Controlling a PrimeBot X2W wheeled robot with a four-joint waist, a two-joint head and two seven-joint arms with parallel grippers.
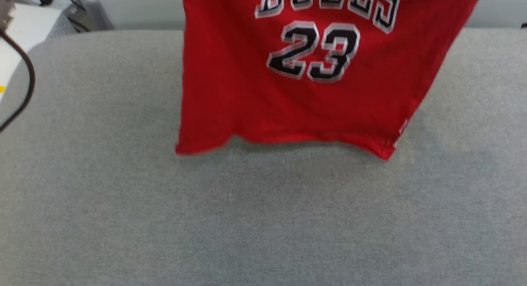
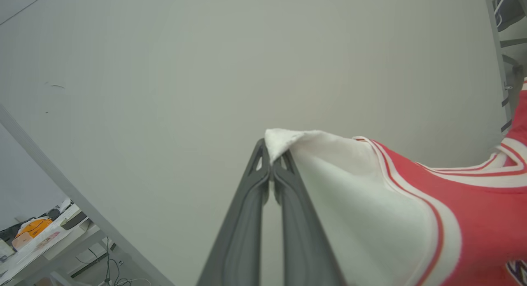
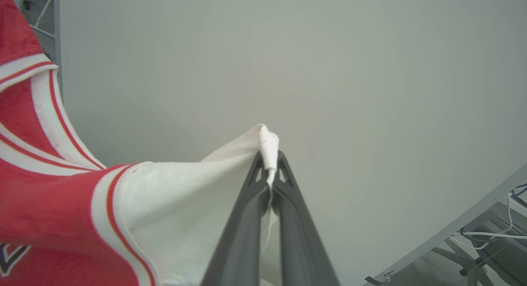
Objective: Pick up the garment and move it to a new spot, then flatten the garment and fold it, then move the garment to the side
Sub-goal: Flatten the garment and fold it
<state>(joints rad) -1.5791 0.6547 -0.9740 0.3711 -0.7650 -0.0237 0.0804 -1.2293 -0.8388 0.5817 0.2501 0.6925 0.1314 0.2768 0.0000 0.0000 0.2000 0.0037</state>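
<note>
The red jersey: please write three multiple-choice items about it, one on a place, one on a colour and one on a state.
1. Where is the number 23 on the red jersey? A below the lettering; B above it; C beside it.
2. What colour are the sleeves? A black; B white; C grey.
3. How is the jersey now? A folded flat; B crumpled in a heap; C held up by the left gripper and the right gripper.

Answers: 1 A, the digits stand under the letters. 2 B, each wrist view shows a white sleeve. 3 C, each gripper is shut on a sleeve tip and the body hangs.
</note>
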